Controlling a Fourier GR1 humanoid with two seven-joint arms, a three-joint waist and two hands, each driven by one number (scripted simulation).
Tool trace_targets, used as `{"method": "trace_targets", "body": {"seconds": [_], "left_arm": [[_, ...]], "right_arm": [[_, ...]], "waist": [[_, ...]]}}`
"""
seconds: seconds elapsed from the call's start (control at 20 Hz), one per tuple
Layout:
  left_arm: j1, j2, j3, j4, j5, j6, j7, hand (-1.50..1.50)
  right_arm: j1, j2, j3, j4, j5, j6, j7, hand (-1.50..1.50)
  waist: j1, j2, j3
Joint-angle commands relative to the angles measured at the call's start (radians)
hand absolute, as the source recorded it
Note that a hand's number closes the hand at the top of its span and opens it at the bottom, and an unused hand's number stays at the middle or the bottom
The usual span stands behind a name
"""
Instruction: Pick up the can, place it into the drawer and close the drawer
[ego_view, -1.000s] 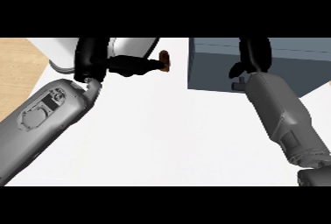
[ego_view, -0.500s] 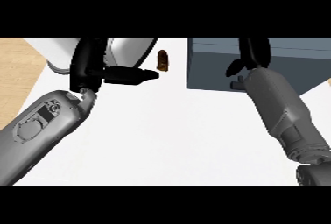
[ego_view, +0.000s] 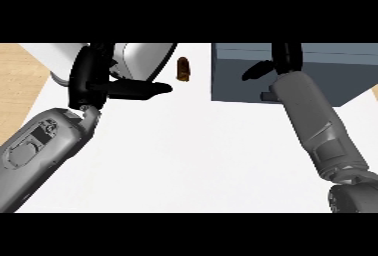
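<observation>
Only one can (ego_view: 182, 69) shows, brown, upright on the white surface (ego_view: 192, 155) between the left hand (ego_view: 122, 87) and the grey drawer (ego_view: 295, 70); no label is readable. Left fingers extend, holding nothing; the right hand (ego_view: 284, 57) is unclear.

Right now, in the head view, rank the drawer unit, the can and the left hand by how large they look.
1. Drawer unit, clearly largest, though cut off at the top.
2. Left hand, which sits nearer the camera, so its true size is unsure.
3. Can, smallest.
</observation>
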Motion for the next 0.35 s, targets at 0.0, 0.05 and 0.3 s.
{"method": "trace_targets", "body": {"seconds": [0.0,0.05,0.3], "left_arm": [[0.030,-0.006,-0.001,-0.009,-0.015,0.028,0.007,-1.50],[0.049,0.003,-0.007,-0.028,-0.012,0.013,0.007,-1.50],[0.104,-0.007,0.023,-0.048,-0.029,0.010,-0.041,-1.50]], "right_arm": [[-0.057,0.094,-0.125,-0.033,-0.168,0.040,-0.025,-1.50],[-0.076,0.082,-0.153,-0.035,-0.196,0.058,-0.011,-1.50],[-0.098,0.055,-0.177,-0.017,-0.231,0.087,-0.039,-1.50]], "waist": [[-0.002,-0.018,-0.004],[0.006,-0.017,-0.004],[0.000,-0.012,-0.006]]}}
